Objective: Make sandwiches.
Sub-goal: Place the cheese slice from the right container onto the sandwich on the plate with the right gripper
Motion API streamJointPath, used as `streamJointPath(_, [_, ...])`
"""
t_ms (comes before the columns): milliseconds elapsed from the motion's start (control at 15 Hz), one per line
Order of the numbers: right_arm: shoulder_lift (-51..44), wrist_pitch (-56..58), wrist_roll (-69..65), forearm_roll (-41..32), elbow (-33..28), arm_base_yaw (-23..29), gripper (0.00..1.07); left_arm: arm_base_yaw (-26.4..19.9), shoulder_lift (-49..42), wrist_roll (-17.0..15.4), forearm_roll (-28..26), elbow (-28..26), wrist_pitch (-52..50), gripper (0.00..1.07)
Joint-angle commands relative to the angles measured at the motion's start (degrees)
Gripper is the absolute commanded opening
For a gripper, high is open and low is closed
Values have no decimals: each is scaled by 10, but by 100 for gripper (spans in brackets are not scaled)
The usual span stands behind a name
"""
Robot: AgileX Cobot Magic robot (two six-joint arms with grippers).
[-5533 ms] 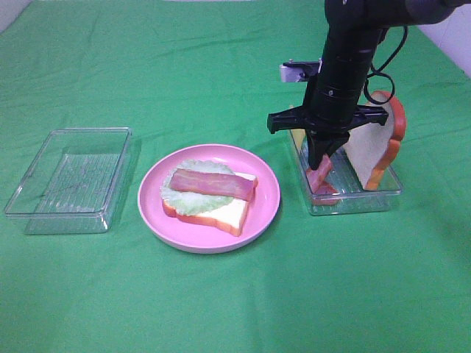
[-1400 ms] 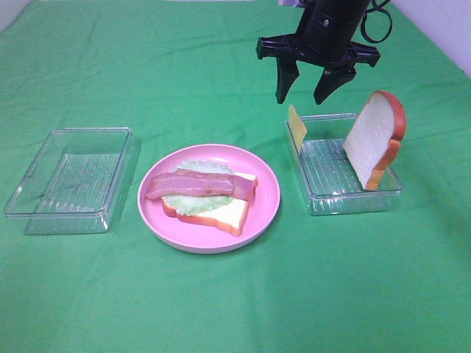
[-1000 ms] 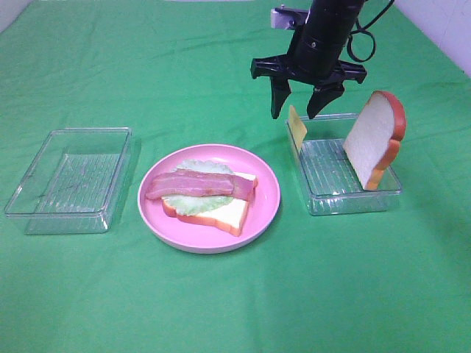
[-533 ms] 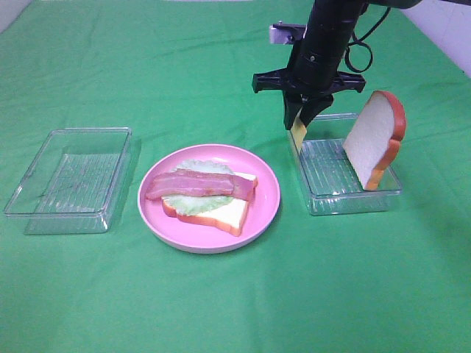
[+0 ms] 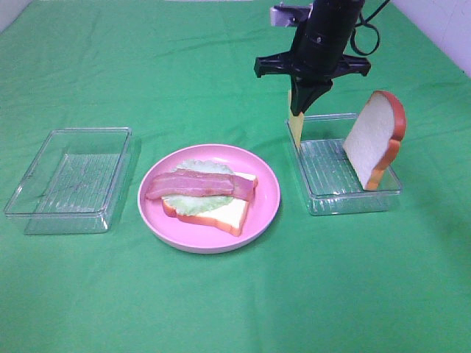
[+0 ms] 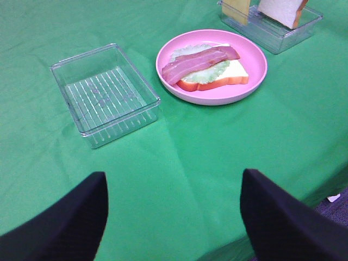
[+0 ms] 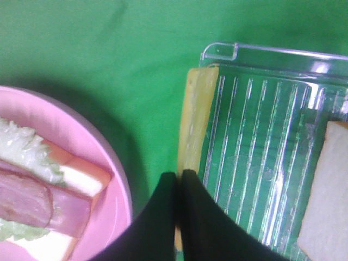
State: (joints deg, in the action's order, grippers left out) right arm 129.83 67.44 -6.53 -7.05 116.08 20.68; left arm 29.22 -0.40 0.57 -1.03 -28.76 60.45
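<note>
Robot lab prob.: green cloth [image 5: 221, 309], black arm [image 5: 327, 44], toy sandwich [image 5: 207, 193].

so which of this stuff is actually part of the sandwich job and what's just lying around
Part of the job:
- half-built sandwich with lettuce and bacon, on the pink plate
- cheese slice pinched in the right gripper
- bread slice leaning in the right tray

Just lying about:
- left tray
- green cloth
</note>
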Motion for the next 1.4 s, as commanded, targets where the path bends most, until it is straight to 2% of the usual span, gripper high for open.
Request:
streamJointPath(67, [-35,10,25,-23,4,-1,0,2,-10,-1,-5,2,-6,67])
streamJointPath(467, [-52,64,111,-162,0,1,0,2,-10,-1,-5,2,-6,67])
streamJointPath(667, [-52,64,140,-239,-24,8,0,2,-10,-1,-5,2,-6,67])
streamJointPath(800, [-51,63,189,-291,-72,37,0,2,-10,-1,-5,2,-6,67])
streamJointPath(1133, [-40,27,229,-331,-92,102,0,2,-10,-1,-5,2,-6,67])
streamJointPath(1400, [-13,-17,225,-324,-92,114,0,2,-10,-1,-5,2,-6,67])
